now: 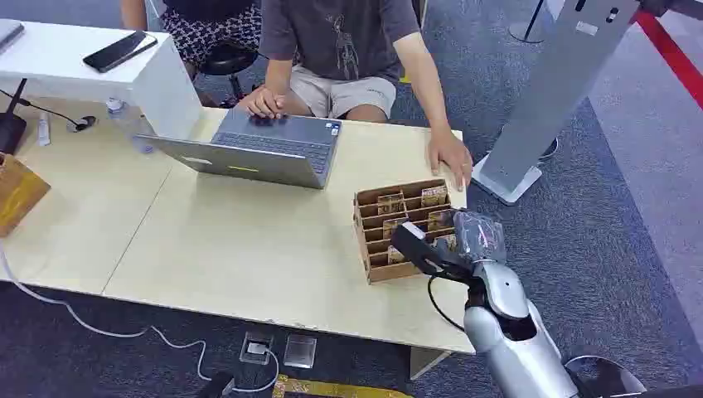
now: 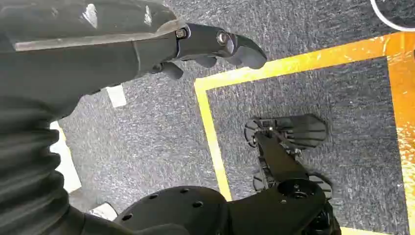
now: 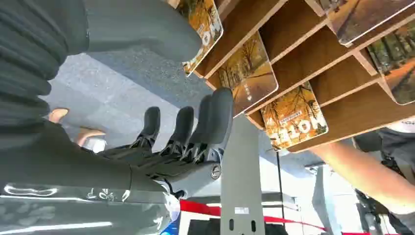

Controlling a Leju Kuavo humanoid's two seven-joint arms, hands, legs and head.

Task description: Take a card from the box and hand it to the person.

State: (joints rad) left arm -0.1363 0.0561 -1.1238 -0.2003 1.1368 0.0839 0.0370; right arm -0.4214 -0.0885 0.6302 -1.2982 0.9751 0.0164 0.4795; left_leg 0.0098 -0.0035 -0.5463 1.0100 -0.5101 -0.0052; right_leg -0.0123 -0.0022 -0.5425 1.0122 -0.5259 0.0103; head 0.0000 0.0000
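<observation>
A wooden slotted box (image 1: 375, 253) stands near the right end of the table (image 1: 232, 240), with picture cards (image 1: 433, 196) upright in its slots. My right hand (image 1: 421, 247) hovers over the box's near right side. In the right wrist view this right hand (image 3: 186, 142) has straight fingers (image 3: 218, 115) close to an orange card (image 3: 247, 73), the thumb (image 3: 147, 29) lying beside another card (image 3: 205, 24), and nothing gripped. The person's hand (image 1: 452, 157) rests flat on the table just behind the box. My left hand (image 2: 215, 46) hangs over the floor and holds nothing.
An open laptop (image 1: 265, 149) sits left of the box, with the person's other hand (image 1: 264, 101) on it. A white stand (image 1: 555, 91) rises past the table's right end. A phone (image 1: 120, 50) lies on a white shelf, and a brown box (image 1: 16, 195) sits far left.
</observation>
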